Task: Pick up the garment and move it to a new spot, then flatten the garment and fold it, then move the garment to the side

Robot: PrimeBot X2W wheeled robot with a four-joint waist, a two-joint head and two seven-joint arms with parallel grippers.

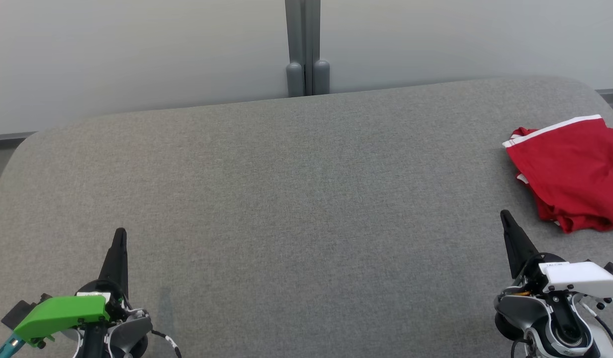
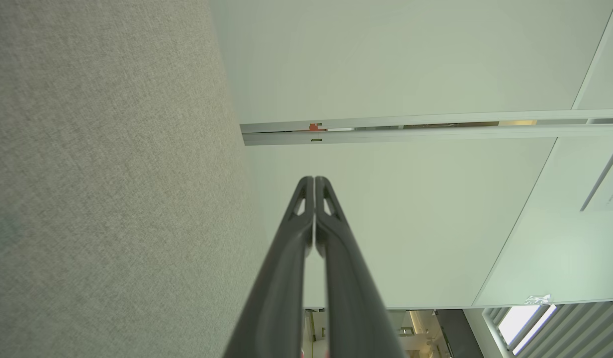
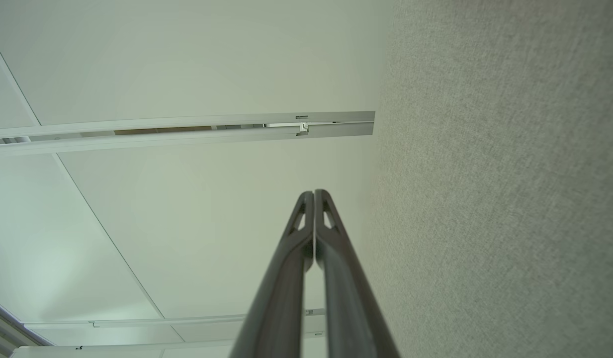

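Garment (image 1: 569, 169), red with a white stripe along its upper edge, lies crumpled at the far right of the gray tabletop (image 1: 286, 199), and the right border of your head view cuts it off. It lies clear of both pincers.

Your right pincer (image 1: 505, 214) sits at the lower right with its two dark fingers pressed together into a single point, gripping nothing. Its tip is near the garment's lower left edge but apart from it, with bare tabletop between them. Your left pincer (image 1: 120, 232) is at the lower left, well apart from the garment, and is likewise fully closed and empty.

Your left wrist view shows the left pincer (image 2: 313, 180) with its fingertips meeting and the tabletop (image 2: 112, 174) running down the left side. Your right wrist view shows the right pincer (image 3: 313, 194) closed the same way, with the tabletop (image 3: 510, 174) on the right. Behind the tabletop stands a pale wall (image 1: 137, 49) with a gray post (image 1: 307, 49) at its middle.
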